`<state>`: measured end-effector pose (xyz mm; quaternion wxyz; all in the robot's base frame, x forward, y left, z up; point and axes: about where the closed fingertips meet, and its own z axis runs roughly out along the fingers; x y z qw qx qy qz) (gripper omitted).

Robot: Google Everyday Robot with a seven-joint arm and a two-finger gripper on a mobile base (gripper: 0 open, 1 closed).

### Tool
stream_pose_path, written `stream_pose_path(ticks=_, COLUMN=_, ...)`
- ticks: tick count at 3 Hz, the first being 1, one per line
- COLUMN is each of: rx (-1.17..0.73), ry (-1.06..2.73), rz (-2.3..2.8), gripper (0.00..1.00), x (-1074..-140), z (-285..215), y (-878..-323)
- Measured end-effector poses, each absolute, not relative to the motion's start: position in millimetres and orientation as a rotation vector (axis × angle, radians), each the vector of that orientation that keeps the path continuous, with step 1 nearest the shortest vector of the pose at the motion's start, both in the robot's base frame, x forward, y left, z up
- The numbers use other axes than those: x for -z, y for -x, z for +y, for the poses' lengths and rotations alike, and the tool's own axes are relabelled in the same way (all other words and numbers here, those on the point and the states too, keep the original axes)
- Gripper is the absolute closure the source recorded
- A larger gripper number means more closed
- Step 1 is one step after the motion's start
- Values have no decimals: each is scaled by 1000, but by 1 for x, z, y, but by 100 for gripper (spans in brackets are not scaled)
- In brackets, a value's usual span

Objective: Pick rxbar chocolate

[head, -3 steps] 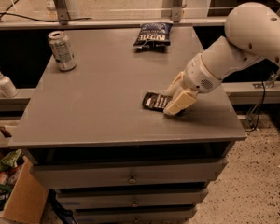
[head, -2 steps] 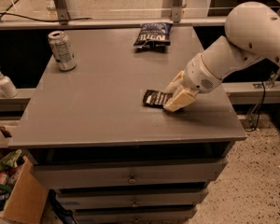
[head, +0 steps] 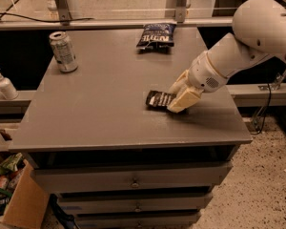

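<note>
The rxbar chocolate [head: 159, 99] is a small flat dark bar with white lettering, just above the grey table top [head: 105, 104] right of the middle. My gripper [head: 180, 93] reaches in from the right and sits low at the bar's right end. Its two cream fingers [head: 185, 100] stand on either side of that end and are closed against it. The bar is held just off the table, and its right end is hidden between the fingers.
A dark blue snack bag [head: 156, 35] lies at the back of the table. A silver can [head: 63, 51] stands at the back left. A soap dispenser [head: 4, 84] sits on a ledge to the left. Drawers [head: 133, 180] are below the table top, and a cardboard box [head: 14, 202] is on the floor at left.
</note>
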<state>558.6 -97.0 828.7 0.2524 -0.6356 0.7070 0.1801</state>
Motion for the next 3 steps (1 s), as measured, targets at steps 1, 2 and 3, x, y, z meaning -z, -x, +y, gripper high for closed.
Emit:
stream_pose_path(ticks=1, rx=-543, ry=1675, rz=1864, gripper=100, x=-853, z=-93, y=-559)
stream_pose_path(ticks=2, rx=-632, ry=1613, rz=1760, gripper=100, x=-884, z=-85, y=-556)
stream_pose_path(ticks=3, rx=-630, ry=1615, rz=1762, gripper=100, x=-883, z=-85, y=-556)
